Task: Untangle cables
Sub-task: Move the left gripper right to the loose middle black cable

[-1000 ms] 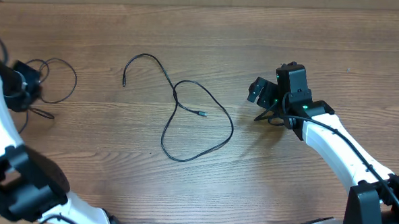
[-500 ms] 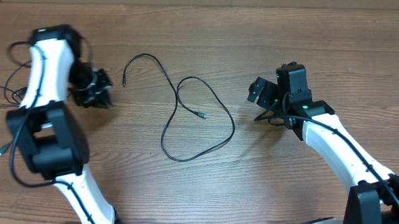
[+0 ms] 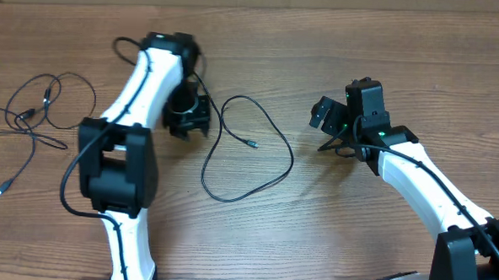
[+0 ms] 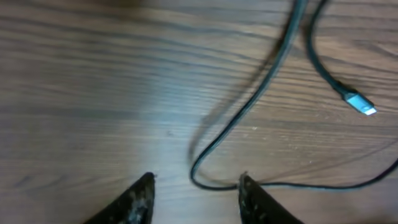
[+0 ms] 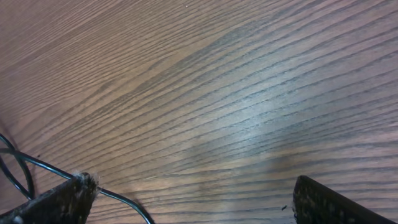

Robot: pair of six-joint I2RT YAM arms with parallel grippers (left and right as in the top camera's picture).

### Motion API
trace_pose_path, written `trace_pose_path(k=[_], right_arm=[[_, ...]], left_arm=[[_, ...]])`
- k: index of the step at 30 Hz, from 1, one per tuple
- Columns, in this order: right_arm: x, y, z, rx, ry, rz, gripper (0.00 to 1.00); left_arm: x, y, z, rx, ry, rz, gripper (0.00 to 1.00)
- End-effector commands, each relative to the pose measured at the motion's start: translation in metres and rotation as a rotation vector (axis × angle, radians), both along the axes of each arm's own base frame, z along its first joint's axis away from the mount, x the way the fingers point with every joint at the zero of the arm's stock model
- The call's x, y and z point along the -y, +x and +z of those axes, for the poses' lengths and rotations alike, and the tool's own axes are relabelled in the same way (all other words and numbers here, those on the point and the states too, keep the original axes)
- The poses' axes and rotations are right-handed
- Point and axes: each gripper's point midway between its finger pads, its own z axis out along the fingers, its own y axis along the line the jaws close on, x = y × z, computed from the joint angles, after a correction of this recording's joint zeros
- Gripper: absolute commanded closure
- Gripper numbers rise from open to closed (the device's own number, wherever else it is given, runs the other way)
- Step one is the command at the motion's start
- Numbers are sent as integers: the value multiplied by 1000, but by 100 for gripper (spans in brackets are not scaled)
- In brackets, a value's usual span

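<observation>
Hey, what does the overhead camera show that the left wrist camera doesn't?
Only overhead: both arms, the right gripper and a separate cable bundle off to the left. Only left wrist: the left gripper standing open, a bend of cord between its fingertips. Both: the looped cable, its plug end and the wooden table.

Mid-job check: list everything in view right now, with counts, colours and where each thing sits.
looped cable: one, black, table centre
cable tangle: count unclear, black with one pale plug, table's far left
table: one, brown wood, under everything
left gripper: one, black, open, over the looped cable's bend
right gripper: one, black, open, right of centre, holding nothing
</observation>
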Motion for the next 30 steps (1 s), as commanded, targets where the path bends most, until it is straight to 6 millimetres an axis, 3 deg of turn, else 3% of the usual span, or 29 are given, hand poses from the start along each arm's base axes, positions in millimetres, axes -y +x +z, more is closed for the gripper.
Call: trace_pose_path(k=[1,5,7,13,22,30], right_arm=[[0,2,2,10,-4,-5,0],[0,2,2,10,-4,-5,0],[0,2,2,10,-4,-5,0],[0,2,2,10,-5,-5,0],[0,2,2,10,-5,-5,0],[0,2,2,10,-4,-5,0]], left_arm=[[18,3,-5,43,50,-86,52],[40,3,-9,75,43,-143,45],[51,1,-13,87,38,-173,34],[50,-4,-25,90,88,-199,19],[40,-17,-43,54,123,-202,16],[31,-41,-74,-2,135,-207,15]])
